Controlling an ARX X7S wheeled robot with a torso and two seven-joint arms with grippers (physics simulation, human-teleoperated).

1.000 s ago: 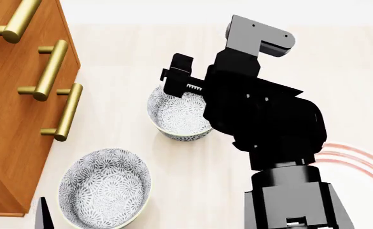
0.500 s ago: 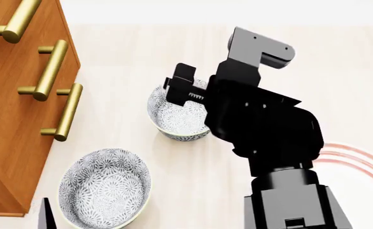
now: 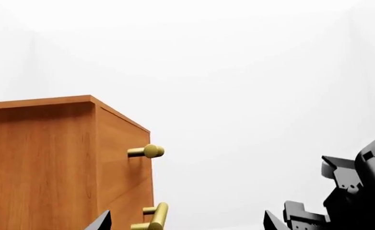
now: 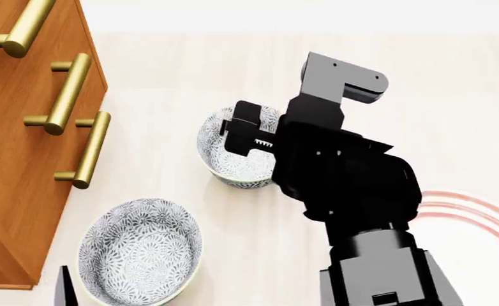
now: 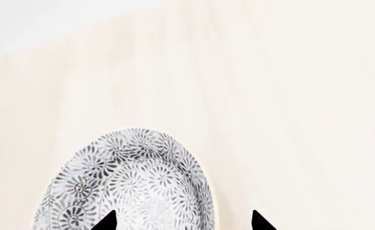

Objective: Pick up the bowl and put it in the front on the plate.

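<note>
Head view shows my right gripper (image 4: 247, 131) poised over the bowl (image 4: 237, 153), which sits on the surface beside the wooden cabinet (image 4: 28, 127), fingers (image 5: 105, 221) apart straddling its rim, so next I judge they must lower and close.

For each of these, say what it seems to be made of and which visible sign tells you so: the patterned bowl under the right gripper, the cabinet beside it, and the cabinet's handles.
The small round white bowl with a dense grey-blue flower pattern looks like glazed ceramic: a thin pale rim and printed decoration. The orange-brown cabinet looks like varnished wood, showing faint grain in the left wrist view. Its gold bar handles look like brushed brass or similar metal, with soft highlights. As renders, these are only appearances.
</note>
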